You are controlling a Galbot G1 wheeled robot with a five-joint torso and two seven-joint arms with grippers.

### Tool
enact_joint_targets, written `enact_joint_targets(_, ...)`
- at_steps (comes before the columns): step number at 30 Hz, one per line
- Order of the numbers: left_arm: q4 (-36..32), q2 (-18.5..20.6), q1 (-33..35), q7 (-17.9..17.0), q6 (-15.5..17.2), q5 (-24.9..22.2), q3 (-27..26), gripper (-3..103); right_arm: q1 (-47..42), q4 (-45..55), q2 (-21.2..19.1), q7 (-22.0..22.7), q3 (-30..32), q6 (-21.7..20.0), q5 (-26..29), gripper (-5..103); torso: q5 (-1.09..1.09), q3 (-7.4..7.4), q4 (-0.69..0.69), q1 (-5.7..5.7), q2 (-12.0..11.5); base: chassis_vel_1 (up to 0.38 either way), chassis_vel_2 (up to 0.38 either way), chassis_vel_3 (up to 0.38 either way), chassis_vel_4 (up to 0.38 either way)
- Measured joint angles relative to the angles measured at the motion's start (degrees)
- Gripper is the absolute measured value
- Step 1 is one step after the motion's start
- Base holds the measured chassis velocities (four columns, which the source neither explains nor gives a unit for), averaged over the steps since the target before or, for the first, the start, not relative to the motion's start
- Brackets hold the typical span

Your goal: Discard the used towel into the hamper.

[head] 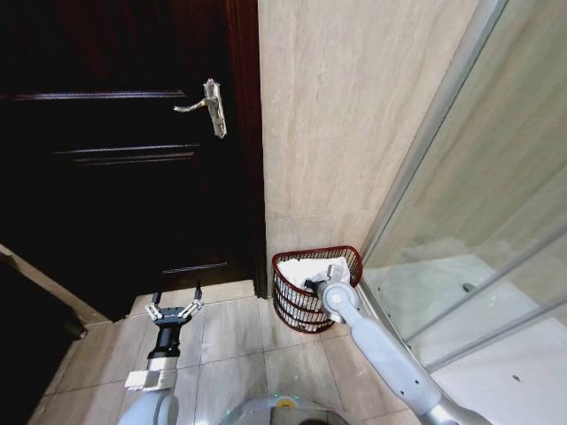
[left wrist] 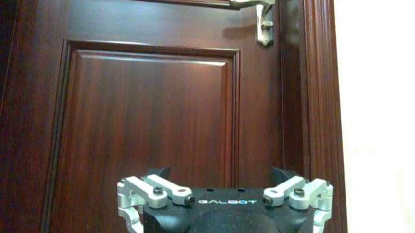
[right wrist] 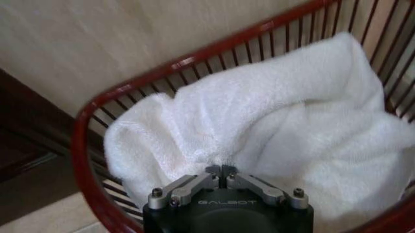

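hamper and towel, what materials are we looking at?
Hamper: looks like thin metal wire with a glossy dark red coating; slim even bars and a shiny rim, though lacquered wicker can't be ruled out. Towel: white terry cloth, judging by its fuzzy looped pile and soft folds. The right gripper is shut on the towel.

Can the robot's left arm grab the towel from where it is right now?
Probably not. The left gripper hangs open by the door, apart from the basket. The right gripper is already shut on the towel there.

White towel (right wrist: 279,121) bunched inside red wire hamper (head: 297,305) against the wall
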Motion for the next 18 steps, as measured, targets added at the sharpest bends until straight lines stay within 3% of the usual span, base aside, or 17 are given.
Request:
enact_joint_targets(1,0.0,0.0,0.0,0.0,0.0,0.0,0.0,100,0.0,0.0,0.0,0.0,0.0,0.0,0.0,1,0.0,0.0,0.0,0.0,0.0,0.0,0.0,0.0,0.0)
enact_joint_targets(5,-0.03,0.13,-0.01,0.01,-0.01,-0.08,0.25,100,0.01,3.36,-1.06,-0.59,-0.39,0.09,-3.94,22,0.0,0.0,0.0,0.0,0.0,0.0,0.0,0.0,0.0)
enact_joint_targets(6,-0.03,0.13,-0.01,0.01,-0.01,-0.08,0.25,100,0.01,3.36,-1.06,-0.59,-0.39,0.09,-3.94,22,0.0,0.0,0.0,0.0,0.0,0.0,0.0,0.0,0.0)
enact_joint_targets(10,-0.86,0.26,0.14,0.01,1.09,-0.1,0.39,100,-0.8,6.47,-2.69,-3.57,-0.3,0.86,-8.85,33,0.0,-0.01,0.0,0.0,0.0,0.0,0.0,0.0,0.0)
enact_joint_targets(13,-1.55,0.38,0.27,0.01,2.04,-0.02,0.55,100,-2.55,10.29,-4.43,-6.09,0.61,1.79,-12.86,49,0.0,-0.01,0.0,0.0,0.0,0.0,0.0,0.0,0.0)
enact_joint_targets(18,-2.12,0.24,0.18,-0.05,2.74,0.34,0.82,100,-6.98,16.34,-6.43,-6.12,1.77,3.11,-15.91,65,0.0,-0.02,-0.01,0.0,0.0,0.0,0.0,0.0,0.0)
